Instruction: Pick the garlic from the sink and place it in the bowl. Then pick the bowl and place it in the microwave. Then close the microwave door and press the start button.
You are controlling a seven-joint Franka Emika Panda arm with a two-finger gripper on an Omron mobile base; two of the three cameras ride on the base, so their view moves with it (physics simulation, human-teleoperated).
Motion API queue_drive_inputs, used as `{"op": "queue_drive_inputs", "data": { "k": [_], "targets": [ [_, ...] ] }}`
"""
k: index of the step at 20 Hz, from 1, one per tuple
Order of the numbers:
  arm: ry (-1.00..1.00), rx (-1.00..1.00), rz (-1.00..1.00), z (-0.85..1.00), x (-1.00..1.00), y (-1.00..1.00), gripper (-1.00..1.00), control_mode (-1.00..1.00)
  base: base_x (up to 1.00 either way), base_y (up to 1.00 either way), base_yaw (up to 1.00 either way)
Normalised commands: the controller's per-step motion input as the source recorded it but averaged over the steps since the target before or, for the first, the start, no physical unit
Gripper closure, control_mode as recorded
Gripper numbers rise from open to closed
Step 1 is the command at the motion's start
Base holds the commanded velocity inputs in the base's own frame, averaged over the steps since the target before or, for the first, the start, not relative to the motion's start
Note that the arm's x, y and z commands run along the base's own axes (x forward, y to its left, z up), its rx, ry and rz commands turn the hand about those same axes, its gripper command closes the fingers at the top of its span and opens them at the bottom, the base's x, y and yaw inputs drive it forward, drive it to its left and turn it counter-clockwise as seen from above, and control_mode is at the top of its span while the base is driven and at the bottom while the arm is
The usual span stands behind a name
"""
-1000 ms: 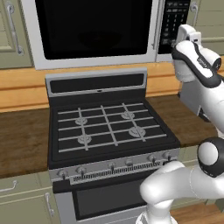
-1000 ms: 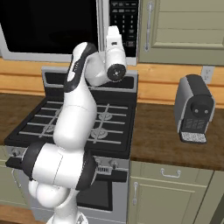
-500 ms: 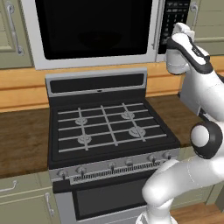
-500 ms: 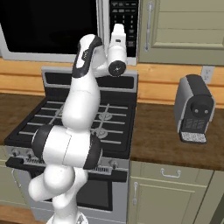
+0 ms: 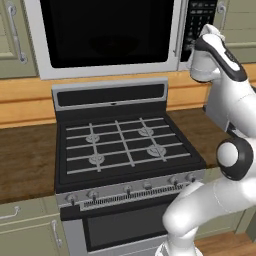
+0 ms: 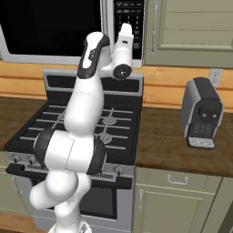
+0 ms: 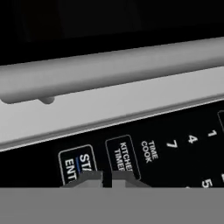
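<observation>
The microwave (image 5: 107, 70) hangs above the stove with its door (image 5: 107, 30) closed, the black glass dark. My gripper (image 6: 125, 27) is raised against the black keypad strip (image 5: 197, 17) at the microwave's right. In the hand view the gripper (image 7: 106, 179) is shut, its tips nearly together, right at the lower edge of the start button (image 7: 78, 164) and the kitchen timer key (image 7: 122, 155). The door's grey bar handle (image 7: 109, 74) runs across above the keys. The garlic, the bowl and the sink are out of view.
A black gas stove (image 5: 125, 145) sits below the microwave between wooden counters (image 5: 25, 155). A grey coffee machine (image 6: 202, 113) stands on the right counter. Beige cabinet doors (image 6: 191, 27) flank the microwave.
The hand has moved left and in toward the keypad strip over the last second. The microwave door has stayed closed.
</observation>
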Motion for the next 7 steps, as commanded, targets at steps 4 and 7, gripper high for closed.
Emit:
{"op": "queue_drive_inputs", "data": {
  "k": [4, 7],
  "targets": [
    [-0.07, 0.05, 0.03, 0.00, -1.00, 0.00, 1.00, -1.00, 0.00, 0.00, 0.00],
    [-0.01, 0.03, 0.11, 0.00, -1.00, 0.00, 1.00, -1.00, 0.00, 0.00, 0.00]
  ]
}}
